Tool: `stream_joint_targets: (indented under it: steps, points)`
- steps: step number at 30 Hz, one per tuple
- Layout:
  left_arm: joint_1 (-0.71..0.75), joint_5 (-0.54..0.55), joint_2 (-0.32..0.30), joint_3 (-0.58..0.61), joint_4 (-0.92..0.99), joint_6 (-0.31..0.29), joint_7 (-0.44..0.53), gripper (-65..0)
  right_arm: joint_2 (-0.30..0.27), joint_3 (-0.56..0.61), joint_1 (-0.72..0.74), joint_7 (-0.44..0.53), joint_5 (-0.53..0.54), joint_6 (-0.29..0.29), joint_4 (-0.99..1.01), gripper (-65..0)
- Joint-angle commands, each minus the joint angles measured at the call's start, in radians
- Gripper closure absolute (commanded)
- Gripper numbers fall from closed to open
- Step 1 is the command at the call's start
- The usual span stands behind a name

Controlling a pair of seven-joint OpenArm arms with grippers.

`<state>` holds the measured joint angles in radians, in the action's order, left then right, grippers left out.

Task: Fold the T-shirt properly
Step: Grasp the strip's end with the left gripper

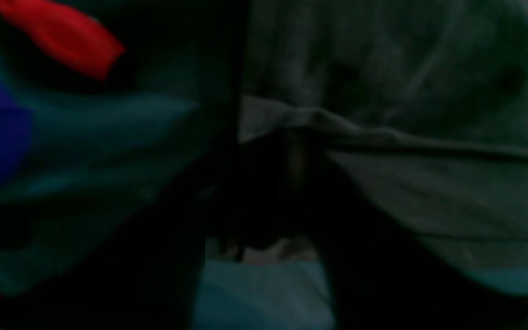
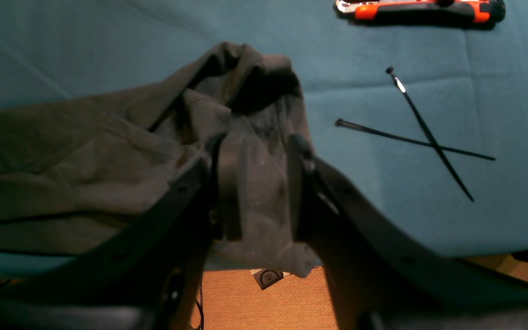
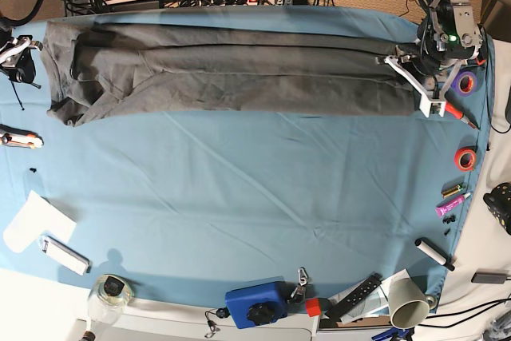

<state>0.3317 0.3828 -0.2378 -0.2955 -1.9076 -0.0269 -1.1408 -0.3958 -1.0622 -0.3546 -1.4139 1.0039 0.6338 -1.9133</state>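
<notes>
The dark grey T-shirt [image 3: 231, 69] lies stretched in a long, folded band across the far side of the blue cloth. My left gripper [image 3: 425, 77] sits at its right end. In the dark, blurred left wrist view its fingers converge on the shirt's edge [image 1: 360, 133] and seem shut on it. My right gripper [image 3: 20, 57] is at the shirt's left end. In the right wrist view its gripper [image 2: 264, 188] is open, and a bunched corner of the shirt [image 2: 108, 151] lies well below the empty fingers and hangs over the table edge.
A box cutter [image 2: 420, 9] and two crossed black zip ties [image 2: 429, 142] lie near the right gripper. Purple tape [image 3: 465, 81] and red tape [image 3: 465, 159] sit by the left gripper. Small tools, a cup [image 3: 409, 303] and a blue device [image 3: 255, 303] line the near edge.
</notes>
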Motion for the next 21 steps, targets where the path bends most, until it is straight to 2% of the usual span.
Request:
stream_joint_targets:
  steps: [1,6,8,12,14,16,21]
  points:
    - [0.029,-0.011,0.005,0.011,0.008,0.001,-0.127,-0.9,-0.023,-0.010,0.000,0.018,0.016,0.006,-0.016,-15.7]
    - [0.038,-0.012,0.005,0.011,-0.092,-0.002,-0.123,0.0,-0.023,-0.010,0.000,0.018,0.015,0.005,-0.016,-15.7]
    - [0.050,-0.012,0.005,0.011,-0.154,-0.027,-0.114,0.0,-0.023,-0.010,0.000,0.018,0.003,0.006,-0.016,-15.7]
    - [0.091,-0.011,0.005,0.011,-0.280,-0.032,-0.058,0.0,-0.023,-0.010,0.000,0.018,-0.023,0.005,-0.016,-15.7]
    - [0.110,-0.011,0.005,0.011,-0.330,-0.063,-0.036,0.0,-0.023,-0.010,0.000,0.018,-0.025,0.006,-0.016,-15.7]
    - [0.121,-0.011,0.005,0.011,-0.360,-0.083,-0.013,0.0,-0.023,-0.010,0.000,0.018,-0.025,0.005,-0.016,-15.7]
    - [0.119,0.023,0.005,0.011,-0.367,-0.087,-0.010,0.0,-0.023,-0.010,0.000,0.018,-0.025,0.005,-0.016,-15.7]
